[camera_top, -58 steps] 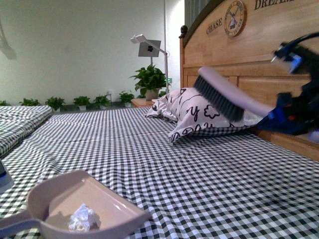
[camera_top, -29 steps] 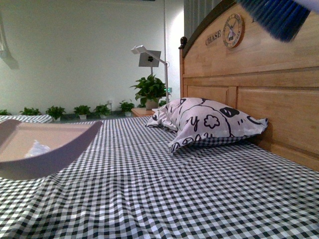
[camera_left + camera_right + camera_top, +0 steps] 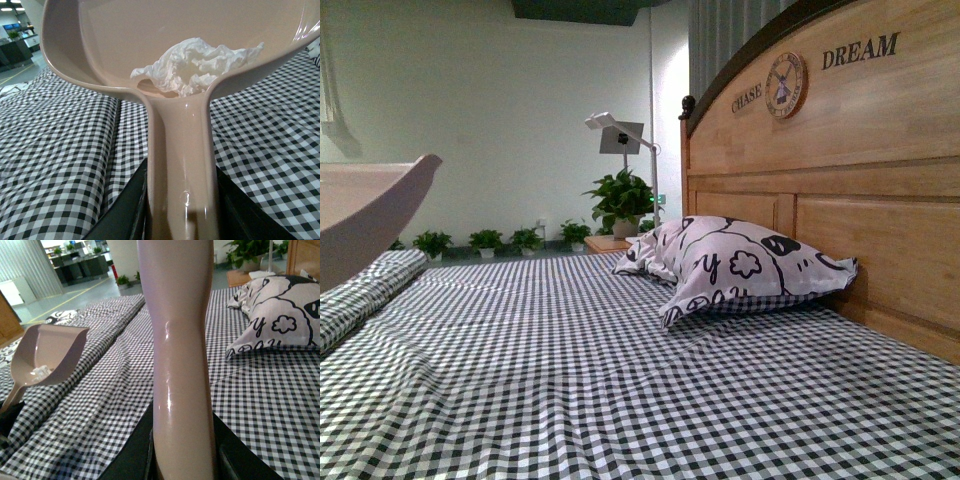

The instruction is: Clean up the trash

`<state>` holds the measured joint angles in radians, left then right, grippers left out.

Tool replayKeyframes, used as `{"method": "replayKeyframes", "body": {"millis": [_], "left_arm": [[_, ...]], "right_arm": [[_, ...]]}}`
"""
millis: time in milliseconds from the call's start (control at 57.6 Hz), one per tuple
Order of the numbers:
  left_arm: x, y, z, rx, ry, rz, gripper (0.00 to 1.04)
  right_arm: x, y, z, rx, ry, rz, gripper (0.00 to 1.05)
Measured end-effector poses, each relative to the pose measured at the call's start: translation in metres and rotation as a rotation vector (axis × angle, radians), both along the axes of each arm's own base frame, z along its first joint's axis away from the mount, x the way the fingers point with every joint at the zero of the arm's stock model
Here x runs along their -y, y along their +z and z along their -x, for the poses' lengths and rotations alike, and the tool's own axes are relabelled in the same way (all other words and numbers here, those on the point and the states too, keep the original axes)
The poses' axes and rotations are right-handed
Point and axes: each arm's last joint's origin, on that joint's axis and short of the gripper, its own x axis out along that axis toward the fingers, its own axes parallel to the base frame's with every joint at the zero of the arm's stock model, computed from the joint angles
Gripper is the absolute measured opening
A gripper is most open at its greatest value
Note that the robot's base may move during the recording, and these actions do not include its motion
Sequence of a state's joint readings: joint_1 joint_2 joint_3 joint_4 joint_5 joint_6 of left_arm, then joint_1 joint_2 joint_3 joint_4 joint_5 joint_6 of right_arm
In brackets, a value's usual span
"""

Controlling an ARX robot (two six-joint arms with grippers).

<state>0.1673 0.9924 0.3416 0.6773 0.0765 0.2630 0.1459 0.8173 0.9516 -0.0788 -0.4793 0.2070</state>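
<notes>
The trash, a crumpled white wad of tissue, lies inside the beige dustpan near where the handle joins. My left gripper is shut on the dustpan's handle and holds it raised above the bed. The dustpan's edge shows at the far left of the front view. In the right wrist view the dustpan is lifted over the bed's left side, with the trash in it. My right gripper is shut on the brush by its beige handle; the bristles are out of view.
The bed has a black-and-white checked sheet. A white pillow with black cartoon print lies against the wooden headboard. A folded checked blanket lies along the left. A lamp and potted plants stand beyond the bed.
The dustpan has risen and moved left, now only partly in the front view. The brush has gone up and out of the front view.
</notes>
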Motion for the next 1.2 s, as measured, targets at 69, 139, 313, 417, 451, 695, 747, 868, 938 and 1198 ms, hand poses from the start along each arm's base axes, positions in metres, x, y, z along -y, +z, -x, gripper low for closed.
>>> {"method": "replayKeyframes", "body": {"millis": [69,139,313,417,451,695,747,868,938,1198], "left_arm": [[0.002,0.001,0.009,0.029,0.014,0.0,0.28],[0.005,0.002,0.02,0.061,0.019,0.0,0.28],[0.018,0.0,0.042,0.107,-0.026,-0.001,0.28],[0.025,-0.001,0.054,0.127,-0.046,0.003,0.28],[0.026,-0.001,0.057,0.133,-0.046,0.007,0.28],[0.032,-0.004,0.074,0.161,-0.037,0.045,0.28],[0.032,-0.003,0.076,0.167,-0.036,0.055,0.28],[0.033,-0.003,0.081,0.182,-0.023,0.075,0.28],[0.035,-0.003,0.083,0.187,-0.028,0.086,0.28],[0.035,-0.003,0.084,0.19,-0.034,0.092,0.28]], "right_arm": [[-0.002,0.0,0.008,0.017,-0.039,-0.005,0.19],[-0.003,0.0,0.015,0.035,-0.101,-0.009,0.19],[-0.006,-0.002,0.029,0.053,-0.256,0.0,0.19],[-0.006,-0.001,0.04,0.075,-0.327,0.001,0.19],[-0.006,-0.001,0.044,0.079,-0.344,0.0,0.19],[0.0,-0.004,0.065,0.096,-0.402,-0.009,0.19],[0.001,-0.003,0.067,0.101,-0.405,-0.012,0.19],[0.001,-0.01,0.065,0.085,-0.417,0.004,0.19],[0.0,-0.014,0.063,0.07,-0.432,0.02,0.19],[0.001,-0.015,0.064,0.071,-0.439,0.029,0.19]]}}
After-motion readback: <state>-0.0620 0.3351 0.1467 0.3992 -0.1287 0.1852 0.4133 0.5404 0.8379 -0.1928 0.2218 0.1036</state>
